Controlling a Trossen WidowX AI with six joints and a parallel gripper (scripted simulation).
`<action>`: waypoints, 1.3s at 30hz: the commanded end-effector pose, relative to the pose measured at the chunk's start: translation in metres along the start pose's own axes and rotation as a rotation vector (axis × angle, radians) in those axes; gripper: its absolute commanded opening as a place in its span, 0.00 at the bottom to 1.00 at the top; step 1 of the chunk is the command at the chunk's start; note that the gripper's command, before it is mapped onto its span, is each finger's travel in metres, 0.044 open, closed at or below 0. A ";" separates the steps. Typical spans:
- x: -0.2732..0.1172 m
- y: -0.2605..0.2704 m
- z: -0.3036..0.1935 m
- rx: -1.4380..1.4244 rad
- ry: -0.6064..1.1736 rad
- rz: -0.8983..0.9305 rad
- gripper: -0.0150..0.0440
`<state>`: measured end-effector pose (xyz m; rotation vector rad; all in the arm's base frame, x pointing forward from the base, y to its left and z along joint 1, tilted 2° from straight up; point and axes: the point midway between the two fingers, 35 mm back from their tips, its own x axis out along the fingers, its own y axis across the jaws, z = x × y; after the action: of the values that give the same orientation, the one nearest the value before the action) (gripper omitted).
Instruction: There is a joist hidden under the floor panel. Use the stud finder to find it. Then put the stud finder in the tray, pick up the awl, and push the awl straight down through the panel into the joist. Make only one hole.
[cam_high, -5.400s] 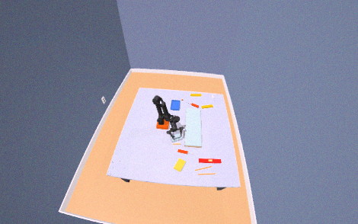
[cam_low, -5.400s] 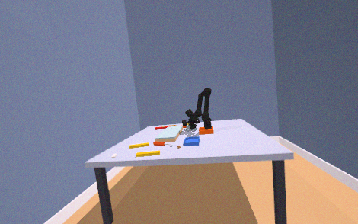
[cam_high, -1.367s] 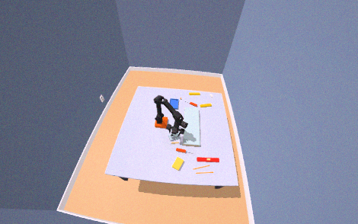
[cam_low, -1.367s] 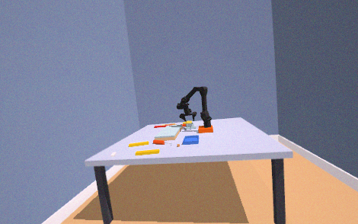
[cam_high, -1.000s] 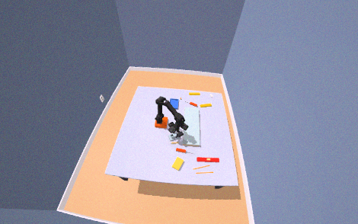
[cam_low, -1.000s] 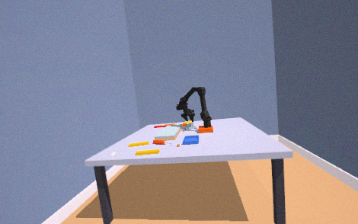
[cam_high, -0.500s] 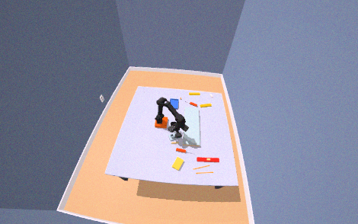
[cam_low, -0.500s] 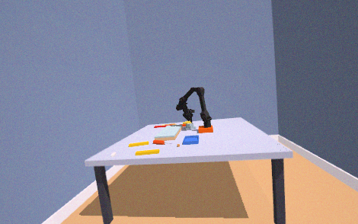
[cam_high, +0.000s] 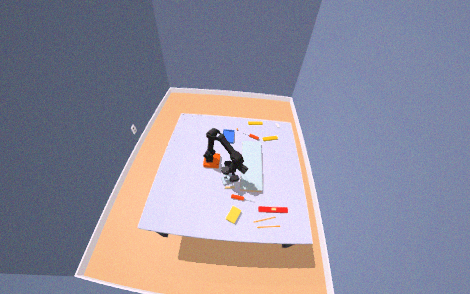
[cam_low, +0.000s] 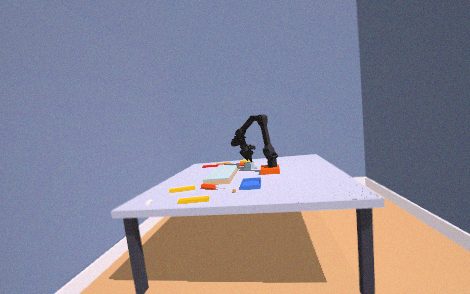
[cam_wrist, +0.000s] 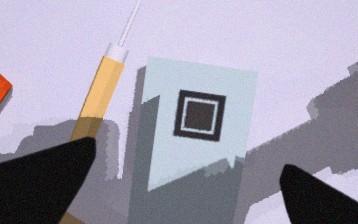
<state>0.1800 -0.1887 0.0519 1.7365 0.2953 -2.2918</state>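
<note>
The stud finder (cam_high: 225, 179) (cam_wrist: 200, 70), a pale grey-blue box with a dark square on top, lies on the table beside the panel. My gripper (cam_high: 230, 175) (cam_wrist: 188, 160) is open and empty above it, with one finger to each side in the wrist view. The awl (cam_high: 229, 187) (cam_wrist: 104, 89), with a tan handle and thin metal tip, lies beside the stud finder; the left finger hides its handle end. The pale floor panel (cam_high: 253, 155) (cam_low: 222, 173) has tan edges. The blue tray (cam_high: 229, 135) (cam_low: 250, 188) holds nothing that I can see.
Red-handled tools (cam_high: 237, 197) (cam_high: 254, 136) lie near two panel ends. A yellow block (cam_high: 233, 214), a red level (cam_high: 273, 209) and two thin orange sticks (cam_high: 265, 220) (cam_high: 268, 227) lie at the near end. Two yellow bars (cam_high: 255, 123) (cam_high: 270, 138) lie at the far end.
</note>
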 end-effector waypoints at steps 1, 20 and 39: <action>0.007 -0.001 -0.003 0.000 0.003 -0.006 1.00; 0.036 -0.002 -0.010 0.004 0.001 -0.007 1.00; 0.036 -0.002 -0.010 0.004 0.001 -0.007 0.66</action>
<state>0.1784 -0.1868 0.0151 1.7345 0.2972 -2.2983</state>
